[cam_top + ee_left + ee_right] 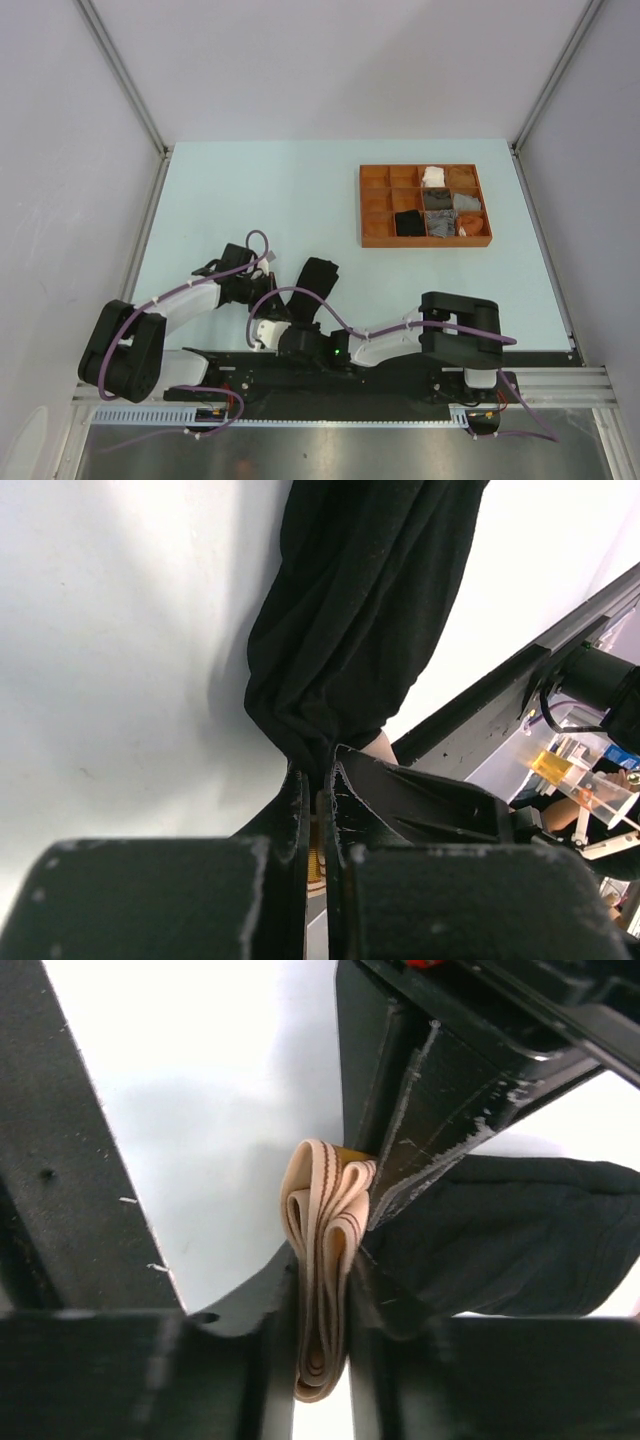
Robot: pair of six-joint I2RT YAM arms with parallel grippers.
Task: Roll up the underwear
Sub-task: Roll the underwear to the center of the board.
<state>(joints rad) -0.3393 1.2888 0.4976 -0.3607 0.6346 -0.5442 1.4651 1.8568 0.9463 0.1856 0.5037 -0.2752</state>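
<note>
One black brief [316, 278] lies on the pale table in front of the arm bases, stretched toward the near edge. My left gripper [266, 290] is shut on a bunched end of its black cloth [350, 610]; in the left wrist view the gripper [320, 785] has its jaws pressed together on the cloth. My right gripper [263, 331] is shut on the folded beige waistband [325, 1225], with the black cloth [520, 1230] hanging off to the right of the gripper [323, 1270]. The two grippers are close together. The grey striped boxer does not show as a loose garment.
A brown compartmented tray [375, 205] stands at the back right, with several rolled cloths in white, grey and black in its right-hand cells. The black rail of the arm mounts [400, 385] runs along the near edge. Frame posts stand at both sides.
</note>
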